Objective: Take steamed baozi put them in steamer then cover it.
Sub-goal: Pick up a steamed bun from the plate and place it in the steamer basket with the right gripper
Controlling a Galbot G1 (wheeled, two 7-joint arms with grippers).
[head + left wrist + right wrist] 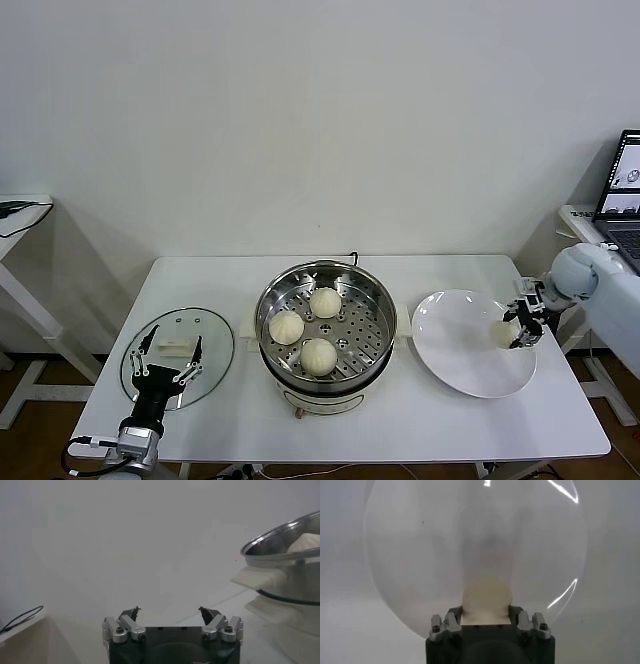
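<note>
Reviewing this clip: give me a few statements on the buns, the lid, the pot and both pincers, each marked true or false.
1. Three pale cream-white round buns lie in the shiny stainless-steel steamer pot. True.
2. The round clear glass lid covers the pot. False: it lies on the white table, at the pot's left.
3. The right pincer is shut on the fourth bun over the flat white plate. True.
4. The left pincer grips the lid's handle. False: it is open, over the near part of the lid.
5. The plate carries two more buns. False: only the gripped one is there.
</note>
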